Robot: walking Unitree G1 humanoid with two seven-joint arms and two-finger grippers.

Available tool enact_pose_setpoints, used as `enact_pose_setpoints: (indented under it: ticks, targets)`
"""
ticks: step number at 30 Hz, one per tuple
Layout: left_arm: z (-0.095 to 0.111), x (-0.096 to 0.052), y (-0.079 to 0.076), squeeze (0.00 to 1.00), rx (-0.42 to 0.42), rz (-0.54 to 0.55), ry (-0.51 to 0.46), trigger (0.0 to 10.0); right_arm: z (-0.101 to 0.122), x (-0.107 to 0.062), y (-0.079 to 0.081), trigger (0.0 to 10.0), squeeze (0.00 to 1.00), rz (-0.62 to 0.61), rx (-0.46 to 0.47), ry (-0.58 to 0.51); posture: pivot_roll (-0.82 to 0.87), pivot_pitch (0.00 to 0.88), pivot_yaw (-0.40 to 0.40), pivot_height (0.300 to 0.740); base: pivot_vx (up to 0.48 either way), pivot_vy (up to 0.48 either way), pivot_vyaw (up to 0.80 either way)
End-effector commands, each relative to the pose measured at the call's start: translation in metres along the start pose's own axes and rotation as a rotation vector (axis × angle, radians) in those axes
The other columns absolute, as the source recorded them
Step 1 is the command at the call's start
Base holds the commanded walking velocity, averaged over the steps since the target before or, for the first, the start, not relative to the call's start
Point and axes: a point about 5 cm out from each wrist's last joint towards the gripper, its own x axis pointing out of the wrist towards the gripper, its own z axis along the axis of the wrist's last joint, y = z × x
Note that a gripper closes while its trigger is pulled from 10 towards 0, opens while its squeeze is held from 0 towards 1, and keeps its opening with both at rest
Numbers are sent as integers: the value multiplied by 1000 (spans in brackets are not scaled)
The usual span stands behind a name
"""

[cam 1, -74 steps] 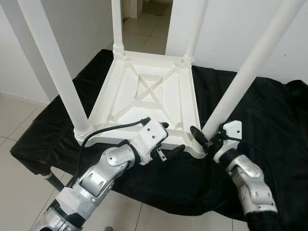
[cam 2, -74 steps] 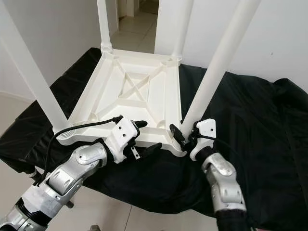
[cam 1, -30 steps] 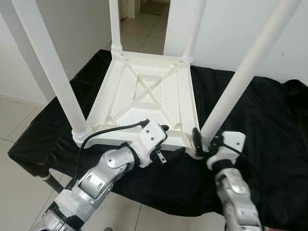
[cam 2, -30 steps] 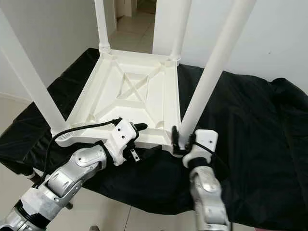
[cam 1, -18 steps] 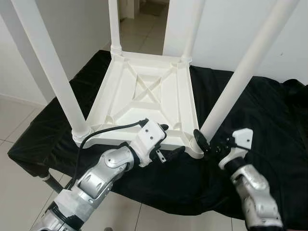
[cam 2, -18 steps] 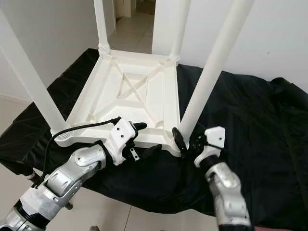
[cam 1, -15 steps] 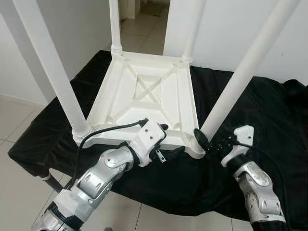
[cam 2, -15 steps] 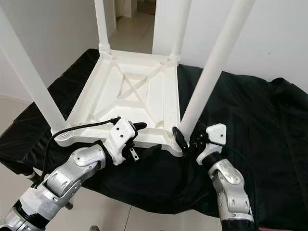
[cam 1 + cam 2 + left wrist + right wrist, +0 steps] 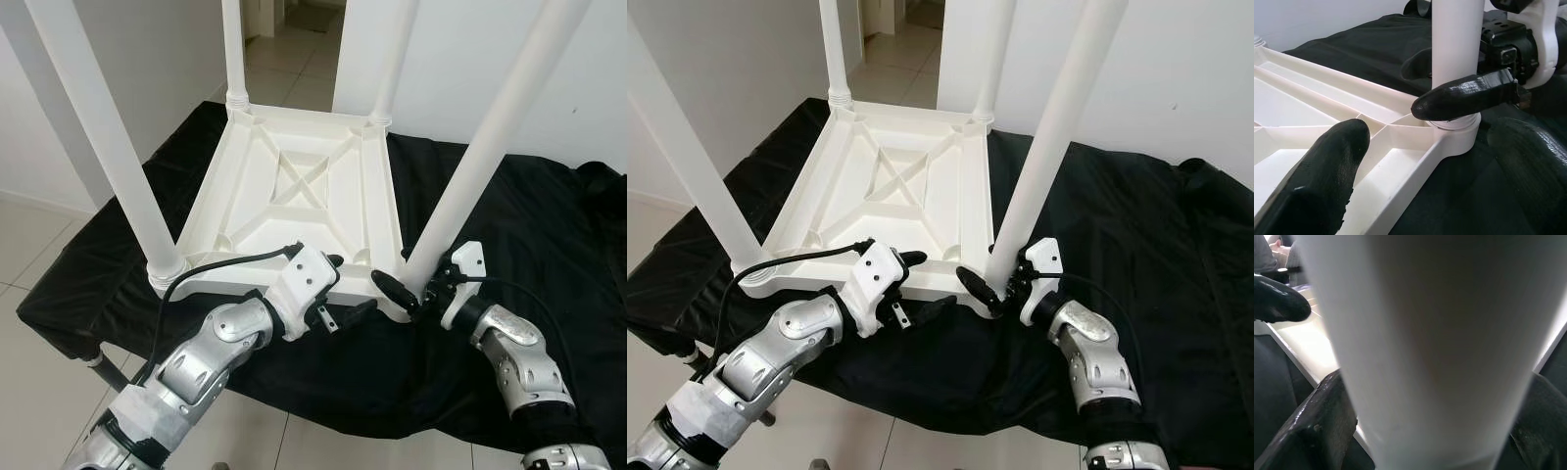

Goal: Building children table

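Note:
A white plastic children's table [image 9: 294, 186] lies upside down on a black cloth, its legs pointing up. My right gripper [image 9: 411, 284] is shut on the base of the near-right leg [image 9: 470, 166], just above its socket at the table's corner. In the right wrist view the leg [image 9: 1430, 333] fills the gap between the fingers [image 9: 1317, 426]. My left gripper [image 9: 348, 284] is open and straddles the table's near rim [image 9: 1415, 186]. One finger [image 9: 1327, 171] is over the ribbed underside and the other is outside over the cloth.
The black cloth [image 9: 549, 225] covers a low stand whose near edge runs under my arms. Tiled floor [image 9: 39, 235] lies to the left, with a doorway [image 9: 294, 49] behind. The near-left leg [image 9: 108, 137] and two far legs stand upright in their sockets.
My right gripper has drawn in closer to the near-right leg, and its front finger now reaches farther round the base. The left gripper and the table have stayed put.

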Motion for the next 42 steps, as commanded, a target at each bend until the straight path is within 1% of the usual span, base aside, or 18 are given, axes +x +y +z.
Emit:
enact_pose_setpoints:
  ticks: [1,2,3,5,6,9,10,11,21,22,23,24,25,26,34,39,41,42]
  targets:
    - [-1,1,-11,0,22,-183,12,10000,0,1,-2,9843,0,20,-11,5,-50,0,-54,740,0,0,0]
    - [-1,1,-11,0,22,-183,12,10000,0,1,-2,9843,0,20,-11,5,-50,0,-54,740,0,0,0]
    - [-1,1,-11,0,23,-180,15,10000,0,0,-3,9216,0,25,-19,8,-50,0,-54,740,0,0,0]
    - [-1,1,-11,0,23,-178,16,10000,0,0,-4,9137,0,30,-23,9,-52,0,-53,740,0,0,0]
    - [-2,1,-11,0,22,-178,18,10000,-1,-1,-5,7216,0,32,-25,11,-52,0,-52,740,0,0,0]
    - [-2,1,-11,0,22,-178,18,10000,-1,-1,-5,7216,0,32,-25,11,-52,0,-52,740,0,0,0]
    - [-2,1,-11,0,22,-178,19,10000,-1,-3,-6,3020,0,36,-19,8,-53,0,-51,740,0,0,0]
    - [-2,1,-11,0,24,-179,20,10000,-2,-5,-7,0,0,35,-19,10,-57,0,-48,740,0,0,0]
    - [-2,1,-11,0,24,-188,24,10000,-9,-14,-8,0,0,20,-6,19,-67,0,-35,740,0,0,0]
    - [-2,1,-11,0,24,-189,25,10000,-9,-15,-9,1922,0,1,-8,22,-69,0,-32,740,0,0,0]
    - [-2,1,-11,0,24,-189,25,10000,-9,-15,-9,1922,0,1,-8,22,-69,0,-32,740,0,0,0]
    - [-2,1,-10,0,25,-189,25,10000,-9,-16,-9,7412,0,-13,-9,21,-70,0,-31,740,0,0,0]
    - [-2,1,-10,0,25,-189,25,10000,-9,-16,-9,7412,0,-13,-9,21,-70,0,-31,740,0,0,0]
    - [-2,1,-10,0,26,-189,25,10000,-9,-16,-9,10000,0,-27,-7,14,-71,0,-31,740,0,0,0]
    - [-3,2,-9,0,34,-181,26,10000,-8,-13,6,10000,0,-142,28,-47,-75,0,-36,740,0,0,0]
    - [-3,2,-9,0,32,-179,25,10000,-10,-12,12,10000,0,-257,20,-41,-79,0,-33,740,0,0,0]
    - [-3,2,-9,0,33,-180,25,10000,-8,-11,17,10000,0,-355,9,-46,-84,0,-31,740,0,0,0]
    - [-3,2,-9,0,33,-180,25,10000,-8,-11,17,10000,0,-355,9,-46,-84,0,-31,740,0,0,0]
